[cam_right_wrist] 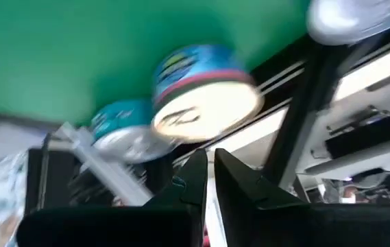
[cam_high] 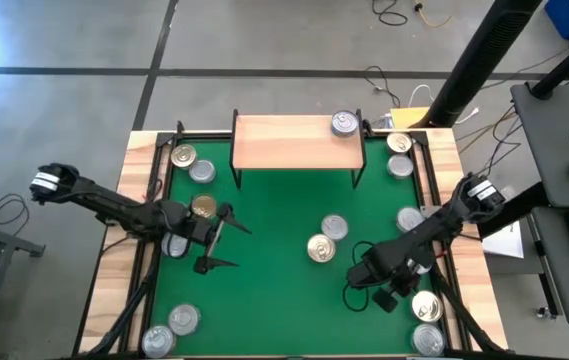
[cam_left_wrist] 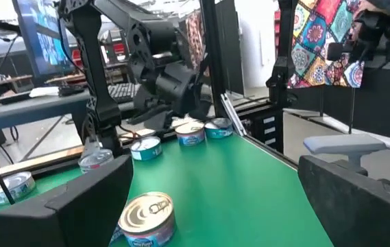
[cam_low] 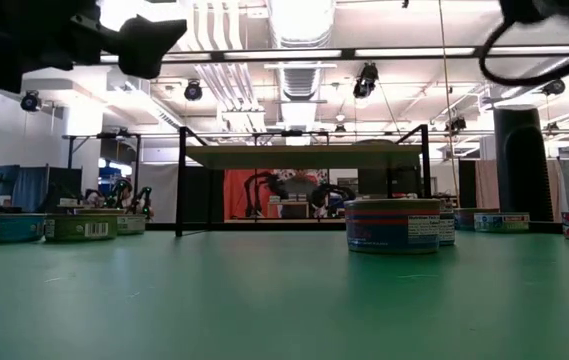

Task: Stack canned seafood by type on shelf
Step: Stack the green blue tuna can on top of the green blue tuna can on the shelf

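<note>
One tin (cam_high: 343,123) sits on the shelf (cam_high: 284,141) at its right end; the other tins lie scattered over the green tabletop (cam_high: 274,220). Left claw (cam_high: 216,243) hovers spread wide and empty, right claw (cam_high: 352,290) pressed together, gripping nothing.

Overhead view: the tins (cam_high: 427,339) at the near table edge are fully in the frame. The tin (cam_high: 175,244) beside the left arm is partly covered by that arm. Table-level view: both arms are cropped at the top edge, right hand out of frame. The shelf (cam_low: 302,156) top surface is not visible from this height. Right wrist view: the two tins (cam_right_wrist: 205,92) are motion-blurred; labels unreadable.
</note>
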You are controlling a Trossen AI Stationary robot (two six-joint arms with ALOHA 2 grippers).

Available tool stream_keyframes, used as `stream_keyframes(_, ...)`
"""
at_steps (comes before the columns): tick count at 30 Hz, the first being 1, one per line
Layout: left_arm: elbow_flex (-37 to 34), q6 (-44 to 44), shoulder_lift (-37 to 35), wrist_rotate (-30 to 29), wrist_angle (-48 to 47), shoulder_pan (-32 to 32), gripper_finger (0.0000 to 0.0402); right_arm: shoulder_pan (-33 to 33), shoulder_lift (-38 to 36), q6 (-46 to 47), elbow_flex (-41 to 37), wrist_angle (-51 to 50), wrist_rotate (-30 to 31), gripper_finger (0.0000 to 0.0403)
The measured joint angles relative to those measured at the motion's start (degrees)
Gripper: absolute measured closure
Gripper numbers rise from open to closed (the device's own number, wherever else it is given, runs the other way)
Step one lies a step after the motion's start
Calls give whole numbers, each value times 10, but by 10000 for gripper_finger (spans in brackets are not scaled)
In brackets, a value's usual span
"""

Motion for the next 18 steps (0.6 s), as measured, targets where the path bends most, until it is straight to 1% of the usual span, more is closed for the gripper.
stream_keyframes(4,1,14,17,-1,12,0,3,16,5,39,35,0,5,381)
stream_keyframes(7,1,30,21,-16,20,0,3,24,6,61,55,1,41,381)
stream_keyframes(9,1,41,22,-28,22,1,3,26,3,55,68,-7,89,381)
stream_keyframes(10,1,48,21,-29,20,1,3,26,0,52,79,-17,130,381)
stream_keyframes(11,1,56,21,-29,19,1,3,26,-6,49,92,-28,190,381)
stream_keyframes(14,1,84,22,-29,18,2,3,21,-29,64,138,-86,413,381)
stream_keyframes(16,1,96,23,-29,15,3,3,15,-49,94,163,-126,539,381)
stream_keyframes(18,1,106,21,-29,10,5,3,5,-77,112,172,-129,625,381)
